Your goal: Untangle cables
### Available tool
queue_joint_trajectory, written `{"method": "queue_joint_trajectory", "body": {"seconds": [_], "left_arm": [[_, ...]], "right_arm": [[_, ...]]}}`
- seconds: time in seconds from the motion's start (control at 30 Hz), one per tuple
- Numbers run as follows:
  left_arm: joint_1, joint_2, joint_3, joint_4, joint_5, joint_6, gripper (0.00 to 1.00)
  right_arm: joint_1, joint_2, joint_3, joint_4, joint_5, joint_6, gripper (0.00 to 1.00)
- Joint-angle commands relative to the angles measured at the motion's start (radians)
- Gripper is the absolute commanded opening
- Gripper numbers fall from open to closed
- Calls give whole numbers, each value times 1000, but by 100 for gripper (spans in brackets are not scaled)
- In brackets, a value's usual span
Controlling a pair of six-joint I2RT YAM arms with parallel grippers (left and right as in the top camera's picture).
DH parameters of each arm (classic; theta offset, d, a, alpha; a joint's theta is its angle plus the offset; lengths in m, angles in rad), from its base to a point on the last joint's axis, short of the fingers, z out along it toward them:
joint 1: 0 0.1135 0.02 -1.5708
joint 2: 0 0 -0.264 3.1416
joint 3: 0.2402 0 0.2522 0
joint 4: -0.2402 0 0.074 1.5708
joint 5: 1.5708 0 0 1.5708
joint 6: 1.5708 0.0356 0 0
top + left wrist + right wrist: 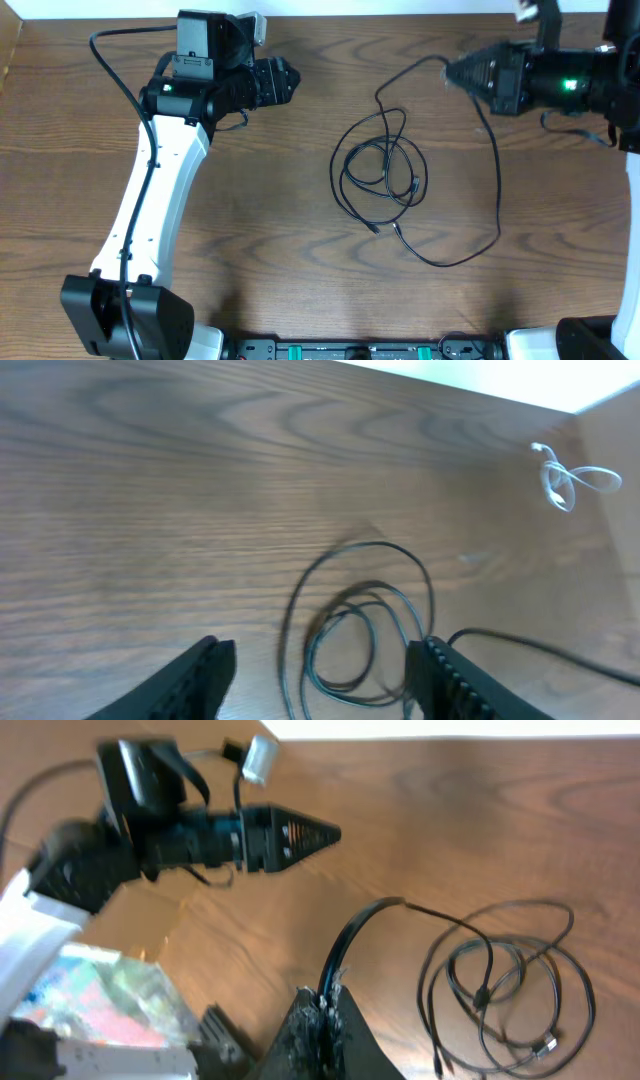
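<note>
Two black cables lie tangled in loops [380, 170] at the table's middle. One black strand [410, 70] rises from the tangle into my right gripper [452, 72], which is shut on it; the right wrist view shows the strand pinched between the fingers [328, 1005] and the tangle [500, 980] beyond. Another long strand [497, 190] curves down the right side to a plug end. My left gripper [288, 80] is open and empty, left of the tangle; in the left wrist view its fingers [320, 670] frame the loops [350, 630]. The white cable [565, 475] lies bundled far off.
The left arm [150, 840] shows across the table in the right wrist view, with a colourful object [100, 990] below it. A pale wall edge [480, 380] borders the far side of the table. Arm bases stand at the front edge [130, 310].
</note>
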State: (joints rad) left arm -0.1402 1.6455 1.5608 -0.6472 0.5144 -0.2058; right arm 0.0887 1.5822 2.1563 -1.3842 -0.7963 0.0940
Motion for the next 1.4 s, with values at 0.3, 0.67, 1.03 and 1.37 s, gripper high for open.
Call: {"method": "queue_joint_trajectory", "body": {"seconds": [0.3,0.67,1.03,1.37], "left_arm": [[-2,-5,6,66,574,-2,72],[-2,-5,6,291,966,22,78],[-47,1,5,290,897,75,78],[-119,1,-3,283,789,79,63]], "right_arm": [[215,59,5,23,97,-198,1],[222,60,5,111,26,-173,1],[224,60,5,116,19,-172,1],[222,60,5,121,44,-169,1]]}}
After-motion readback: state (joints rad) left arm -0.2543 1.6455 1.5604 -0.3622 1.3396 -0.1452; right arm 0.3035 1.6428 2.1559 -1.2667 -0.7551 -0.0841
